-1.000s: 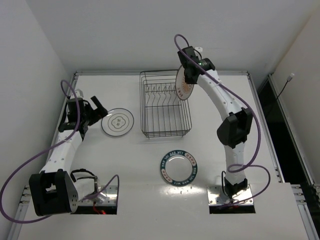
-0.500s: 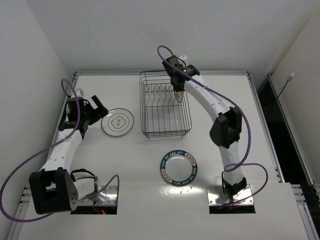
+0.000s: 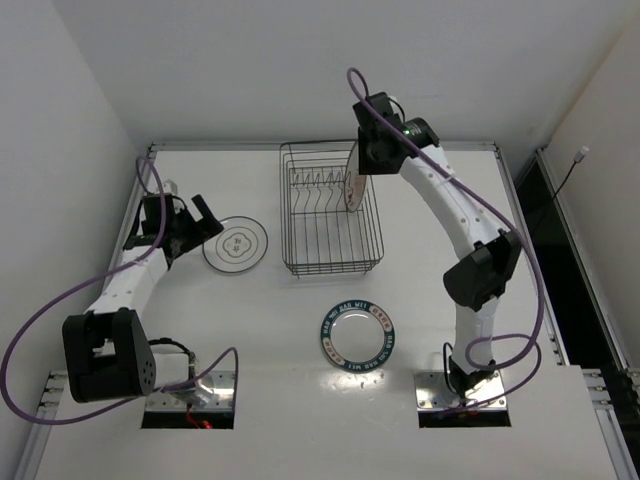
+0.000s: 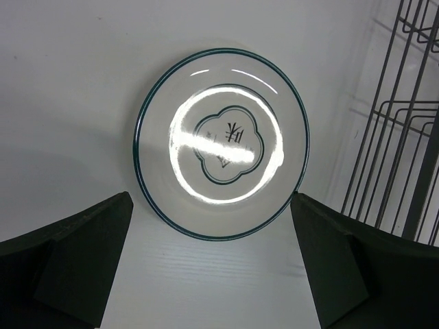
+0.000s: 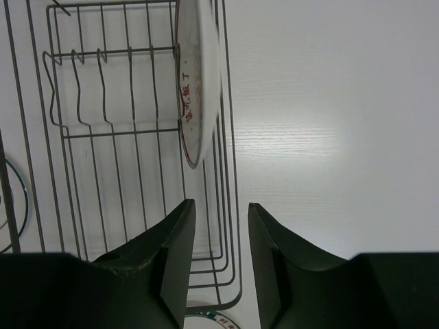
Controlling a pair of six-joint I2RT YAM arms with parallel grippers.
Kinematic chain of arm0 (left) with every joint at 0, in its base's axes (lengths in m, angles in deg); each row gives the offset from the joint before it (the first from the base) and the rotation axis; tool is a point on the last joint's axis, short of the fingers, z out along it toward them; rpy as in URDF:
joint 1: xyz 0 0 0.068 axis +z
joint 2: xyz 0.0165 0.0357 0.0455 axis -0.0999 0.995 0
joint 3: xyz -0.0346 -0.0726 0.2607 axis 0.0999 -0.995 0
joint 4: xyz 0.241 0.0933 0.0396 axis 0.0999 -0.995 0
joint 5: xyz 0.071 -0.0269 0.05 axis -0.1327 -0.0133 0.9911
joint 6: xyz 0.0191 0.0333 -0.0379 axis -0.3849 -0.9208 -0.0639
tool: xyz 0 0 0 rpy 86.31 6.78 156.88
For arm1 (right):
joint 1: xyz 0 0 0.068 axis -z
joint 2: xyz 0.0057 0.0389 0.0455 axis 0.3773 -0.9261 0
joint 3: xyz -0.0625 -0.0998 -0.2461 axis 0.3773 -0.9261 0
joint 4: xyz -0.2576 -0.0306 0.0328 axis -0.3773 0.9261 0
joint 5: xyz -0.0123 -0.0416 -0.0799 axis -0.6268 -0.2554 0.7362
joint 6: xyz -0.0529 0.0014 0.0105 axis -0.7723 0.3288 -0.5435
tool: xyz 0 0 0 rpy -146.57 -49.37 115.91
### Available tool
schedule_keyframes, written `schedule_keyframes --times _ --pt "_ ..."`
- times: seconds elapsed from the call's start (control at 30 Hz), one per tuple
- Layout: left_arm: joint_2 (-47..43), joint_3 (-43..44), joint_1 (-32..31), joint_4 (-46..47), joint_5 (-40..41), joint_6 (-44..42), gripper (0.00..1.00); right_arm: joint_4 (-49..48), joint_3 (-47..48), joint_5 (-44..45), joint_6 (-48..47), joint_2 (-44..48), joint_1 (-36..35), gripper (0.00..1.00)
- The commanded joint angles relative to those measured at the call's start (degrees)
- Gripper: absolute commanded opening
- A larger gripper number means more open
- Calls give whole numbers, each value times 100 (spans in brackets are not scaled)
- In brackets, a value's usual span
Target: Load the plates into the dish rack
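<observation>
Upper centre of frame: a white plate [image 5: 199,82] with red lettering stands on edge just inside the right-hand wall of the dish rack [image 5: 103,130]. Below it we see the right gripper [image 5: 221,211], jaws parted with nothing between them. The white surface [image 5: 329,137] fills the right.

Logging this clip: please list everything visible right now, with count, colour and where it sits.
Rectangular dark wire dish rack: one, dark metal, far middle of the table.
Round plate with orange-red markings: one, white, standing on edge at the rack's right end.
Round plate with thin dark ring: one, white, flat, left of the rack.
Round plate with wide dark-teal lettered rim: one, flat, nearer than the rack.
Table: one, white.
Left gripper: black, open, facing the ringed plate.
Right gripper: black, open, clear of the racked plate.
</observation>
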Motion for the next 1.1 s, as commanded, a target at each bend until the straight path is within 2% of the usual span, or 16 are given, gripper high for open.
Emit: schedule_keyframes --times 0.0,0.1,0.3,0.4,0.5,0.73,0.87,0.93,1.03,1.07 --pt "175 276 -28 -76 -163 -116 100 195 35 -232 -111 434 166 34" --pt "447 338 -28 -139 -277 -117 100 196 -376 -285 -251 994 219 34" --pt "992 390 112 -244 -559 -117 100 -551 -2387 -724 -375 2499 377 34" --pt "1326 390 252 -244 -778 -64 100 -675 -2916 -856 -427 3053 430 34" --pt "1651 390 253 -244 -1068 -12 100 -675 -3119 -856 -489 3318 492 34" --pt "2126 390 446 -244 -1306 42 88 -570 -3068 -856 -709 3564 606 34" --pt "2468 329 561 -42 -1788 42 61 -570 -3006 -856 -823 3626 711 34" --pt "2601 329 613 19 -1920 42 55 -570 -2945 -856 -823 3687 781 34" --pt "2855 329 666 90 -2184 -11 23 -517 -2892 -804 -937 3687 843 34" --pt "2909 329 666 90 -2185 -11 1 -517 -2892 -804 -938 3739 843 34"
